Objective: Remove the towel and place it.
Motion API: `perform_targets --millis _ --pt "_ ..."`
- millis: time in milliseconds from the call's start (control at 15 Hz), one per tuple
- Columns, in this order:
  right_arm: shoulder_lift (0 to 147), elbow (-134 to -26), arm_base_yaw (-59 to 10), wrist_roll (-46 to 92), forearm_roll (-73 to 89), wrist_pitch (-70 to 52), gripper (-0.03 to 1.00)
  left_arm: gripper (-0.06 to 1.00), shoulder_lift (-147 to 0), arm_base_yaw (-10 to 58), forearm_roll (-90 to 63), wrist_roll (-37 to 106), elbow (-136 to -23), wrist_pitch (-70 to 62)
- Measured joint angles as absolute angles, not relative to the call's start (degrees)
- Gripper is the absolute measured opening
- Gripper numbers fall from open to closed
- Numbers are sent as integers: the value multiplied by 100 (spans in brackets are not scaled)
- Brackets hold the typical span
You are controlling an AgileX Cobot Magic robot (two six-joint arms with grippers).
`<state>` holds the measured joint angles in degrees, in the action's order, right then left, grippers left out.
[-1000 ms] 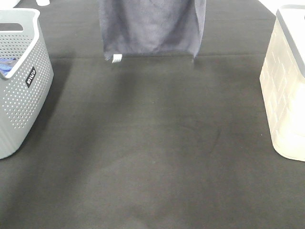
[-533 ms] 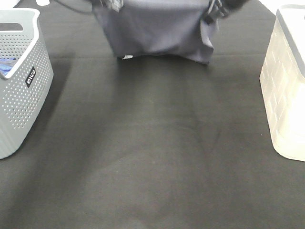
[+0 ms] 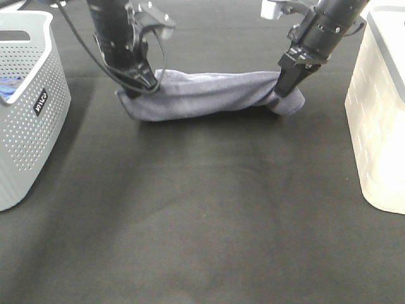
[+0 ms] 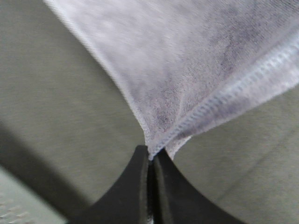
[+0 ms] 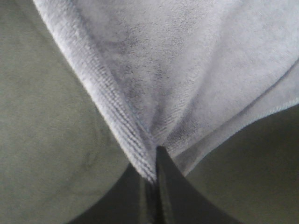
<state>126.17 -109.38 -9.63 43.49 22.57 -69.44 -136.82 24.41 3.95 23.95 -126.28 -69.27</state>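
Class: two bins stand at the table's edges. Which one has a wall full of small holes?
The grey basket on the left: its wall is dotted with holes throughout, while the cream bin on the right has a solid wall.

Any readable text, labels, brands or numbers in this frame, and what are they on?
Black label on the grey perforated basket: short white lettering, tilted, too small to read reliably.
Towel: no text visible.
White bin: no text visible.
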Motion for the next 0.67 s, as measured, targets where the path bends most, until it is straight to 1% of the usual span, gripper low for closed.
perform_targets --millis 267,333,400,467,533,600,667 --pt "12622 -10686 -963 4028 2240 -6950 0 0 -13625 2441 309 2401 -12502 -6939" --pt "12622 -10514 -963 3988 2246 -6939 0 0 -13579 2441 332 2401 -12324 -6933" --pt "12617 -10141 -963 3942 2292 -6939 0 0 -13453 2441 286 2401 -11883 -6927" --pt "12617 -10141 -963 3942 2292 -6939 0 0 -13453 2441 286 2401 -11883 -6927" --pt "12594 -9924 -968 3942 2309 -6939 0 0 -13373 2441 195 2401 -11654 -6927" --pt "12445 -9465 -1008 4028 2303 -6933 0 0 -13155 2447 52 2401 -11241 -6927" --pt "12382 -9305 -1020 4051 2292 -6933 0 0 -13041 2447 -52 2401 -11047 -6927"
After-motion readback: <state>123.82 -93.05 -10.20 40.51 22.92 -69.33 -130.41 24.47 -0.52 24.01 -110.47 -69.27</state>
